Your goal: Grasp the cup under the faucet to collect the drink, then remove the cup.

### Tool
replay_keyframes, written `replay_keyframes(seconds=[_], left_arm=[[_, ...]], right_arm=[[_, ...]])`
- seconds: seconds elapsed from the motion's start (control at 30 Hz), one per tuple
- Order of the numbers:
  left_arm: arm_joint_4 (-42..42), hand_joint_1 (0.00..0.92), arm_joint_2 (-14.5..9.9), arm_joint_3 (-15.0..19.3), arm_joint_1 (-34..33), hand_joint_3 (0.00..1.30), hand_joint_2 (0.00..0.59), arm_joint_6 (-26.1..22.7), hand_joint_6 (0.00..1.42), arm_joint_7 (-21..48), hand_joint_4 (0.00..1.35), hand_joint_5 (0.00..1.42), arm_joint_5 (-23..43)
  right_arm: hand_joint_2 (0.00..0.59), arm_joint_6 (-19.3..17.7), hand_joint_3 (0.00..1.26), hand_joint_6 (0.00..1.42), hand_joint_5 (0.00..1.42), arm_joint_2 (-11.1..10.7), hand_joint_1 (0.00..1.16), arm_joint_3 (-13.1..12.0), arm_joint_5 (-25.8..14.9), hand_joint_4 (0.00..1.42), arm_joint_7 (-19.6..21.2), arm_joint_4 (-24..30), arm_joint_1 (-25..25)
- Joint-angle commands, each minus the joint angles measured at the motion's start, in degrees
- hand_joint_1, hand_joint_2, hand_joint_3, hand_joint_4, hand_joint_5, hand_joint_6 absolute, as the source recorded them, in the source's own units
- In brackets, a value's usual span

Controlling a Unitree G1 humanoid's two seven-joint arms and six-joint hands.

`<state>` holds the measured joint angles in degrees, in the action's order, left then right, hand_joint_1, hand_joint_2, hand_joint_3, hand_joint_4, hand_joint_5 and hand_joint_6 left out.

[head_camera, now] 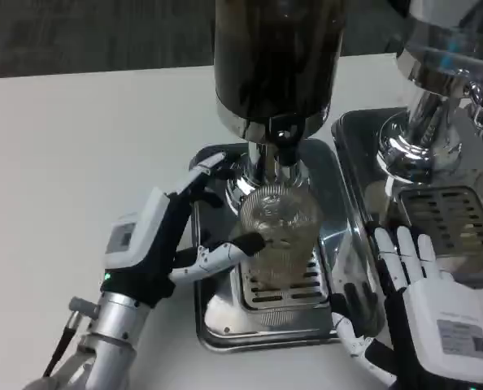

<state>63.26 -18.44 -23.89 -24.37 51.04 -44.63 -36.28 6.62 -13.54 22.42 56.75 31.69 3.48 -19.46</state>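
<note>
A clear ribbed cup (279, 236) stands upright on the slotted drip tray (266, 302), directly under the faucet (278, 150) of the dark drink dispenser (278, 57). Its lower part looks faintly tinted. My left hand (172, 231) is at the cup's left side with fingers apart: one fingertip (243, 244) touches the cup's left wall, while the others (213, 165) stretch past it toward the dispenser column without wrapping the cup. My right hand (424, 305) lies at the tray's right edge, fingers spread and holding nothing.
A second chrome machine (441, 89) with its own grated tray (453, 215) stands at the right, close behind my right hand. Bare white table (71, 154) stretches to the left of the dispenser.
</note>
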Motion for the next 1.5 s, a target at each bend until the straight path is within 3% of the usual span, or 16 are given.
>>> replay_keyframes(seconds=[0.03, 0.23, 0.43, 0.53, 0.77, 0.93, 1.2, 1.5], left_arm=[[-3.2, 0.0, -2.1, 1.8, 2.7, 0.17, 0.0, 1.7, 0.28, 0.9, 0.12, 0.36, 0.9], [-8.8, 0.0, -4.2, 4.8, 6.9, 0.05, 0.0, 3.6, 0.14, 2.8, 0.01, 0.22, 2.6], [-17.5, 0.0, -6.8, 8.9, 10.7, 0.0, 0.014, 9.6, 0.03, 10.4, 0.0, 0.09, 8.0], [-22.3, 0.0, -7.7, 10.6, 11.2, 0.0, 0.022, 11.6, 0.03, 15.1, 0.0, 0.07, 11.3], [-32.6, 0.0, -8.6, 13.7, 12.0, 0.0, 0.031, 11.2, 0.02, 26.9, 0.0, 0.08, 18.6], [-37.3, 0.0, -7.6, 13.8, 11.8, 0.0, 0.04, 10.9, 0.02, 34.7, 0.0, 0.07, 24.0], [-38.5, 0.0, -4.6, 13.5, 9.3, 0.0, 0.053, 9.4, 0.05, 43.6, 0.0, 0.1, 26.8], [-34.3, 0.0, -1.1, 13.7, 4.5, 0.0, 0.062, 8.6, 0.06, 46.4, 0.0, 0.12, 21.9]], right_arm=[[0.39, -0.8, 0.06, 0.16, 0.0, -0.6, 0.29, -0.8, -1.2, 0.0, -0.5, -0.8, 0.8], [0.39, -1.3, 0.05, 0.16, 0.0, -1.3, 0.29, -1.6, -2.2, 0.0, -0.9, -1.1, 1.6], [0.385, -1.6, 0.05, 0.16, 0.0, -1.9, 0.28, -2.0, -2.7, 0.0, -1.6, -1.0, 1.9], [0.384, -1.9, 0.05, 0.16, 0.0, -2.3, 0.28, -2.2, -3.1, 0.0, -2.5, -1.2, 2.5], [0.387, -2.3, 0.05, 0.16, 0.0, -2.6, 0.28, -2.0, -3.3, 0.0, -2.6, -1.9, 3.2], [0.389, -2.4, 0.05, 0.16, 0.0, -2.7, 0.27, -2.1, -3.3, 0.0, -2.4, -2.4, 3.7], [0.39, -2.4, 0.04, 0.16, 0.0, -2.6, 0.26, -2.0, -3.4, 0.0, -2.3, -2.7, 4.1], [0.39, -1.5, 0.04, 0.16, 0.0, -1.7, 0.26, -2.0, -3.0, 0.0, -1.4, -2.0, 3.0]])
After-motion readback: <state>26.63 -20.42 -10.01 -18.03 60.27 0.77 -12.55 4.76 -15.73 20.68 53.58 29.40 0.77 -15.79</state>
